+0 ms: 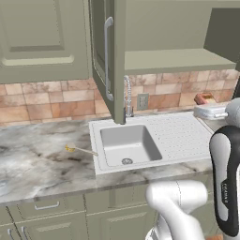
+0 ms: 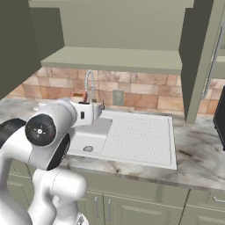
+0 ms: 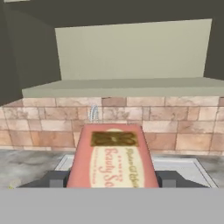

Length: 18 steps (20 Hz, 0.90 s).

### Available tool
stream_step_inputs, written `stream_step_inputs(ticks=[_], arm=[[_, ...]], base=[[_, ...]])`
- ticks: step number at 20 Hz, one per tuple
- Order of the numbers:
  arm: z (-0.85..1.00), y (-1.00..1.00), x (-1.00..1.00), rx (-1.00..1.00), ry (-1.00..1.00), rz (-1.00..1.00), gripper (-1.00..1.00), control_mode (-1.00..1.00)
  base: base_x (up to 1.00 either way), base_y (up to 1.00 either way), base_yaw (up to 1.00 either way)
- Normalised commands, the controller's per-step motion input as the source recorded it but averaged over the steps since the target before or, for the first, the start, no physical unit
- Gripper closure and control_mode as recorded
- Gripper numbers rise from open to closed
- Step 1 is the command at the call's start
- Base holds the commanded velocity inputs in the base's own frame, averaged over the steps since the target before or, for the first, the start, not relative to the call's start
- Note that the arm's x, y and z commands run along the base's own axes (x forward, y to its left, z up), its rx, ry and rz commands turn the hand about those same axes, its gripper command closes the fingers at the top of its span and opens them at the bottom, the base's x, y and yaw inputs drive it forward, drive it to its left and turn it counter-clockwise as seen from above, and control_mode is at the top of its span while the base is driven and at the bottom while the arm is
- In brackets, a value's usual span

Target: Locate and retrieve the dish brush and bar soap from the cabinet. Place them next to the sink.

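The bar soap (image 3: pixel 112 162), an orange-pink block with a paler printed face, sits between the two dark finger tips of my gripper (image 3: pixel 112 180), which is shut on it. From the base the bar soap (image 1: pixel 205 98) (image 2: pixel 78 96) shows just beyond the white hand, in the air over the sink (image 1: pixel 140 157) and below the cabinet shelf (image 1: pixel 173 61). The cabinet door (image 1: pixel 108 56) stands open. The dish brush (image 1: pixel 79 150) lies on the marble counter just left of the sink, yellow head pointing left.
The chrome spring-neck faucet (image 1: pixel 127 96) rises behind the basin, close to the open door's lower edge. A dark appliance (image 2: pixel 219 118) stands at the counter's right end. Drawers (image 1: pixel 47 206) run under the counter.
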Motion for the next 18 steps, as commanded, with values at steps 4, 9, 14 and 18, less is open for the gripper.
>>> stream_step_inputs(ticks=[4, 9, 14, 18], arm=[[-0.35, 0.30, 0.08, -0.12, 0.10, 0.17, 1.00, -1.00], [-0.39, 0.39, 0.33, -0.10, 0.05, 0.20, 1.00, -1.00], [-0.31, 0.42, 0.41, -0.07, 0.00, 0.21, 1.00, -1.00], [-0.39, 0.56, 0.61, -0.05, 0.01, 0.16, 1.00, -1.00]], base=[[0.00, 0.00, 0.00], [0.00, 0.00, 0.00], [0.00, 0.00, 0.00], [0.00, 0.00, 0.00]])
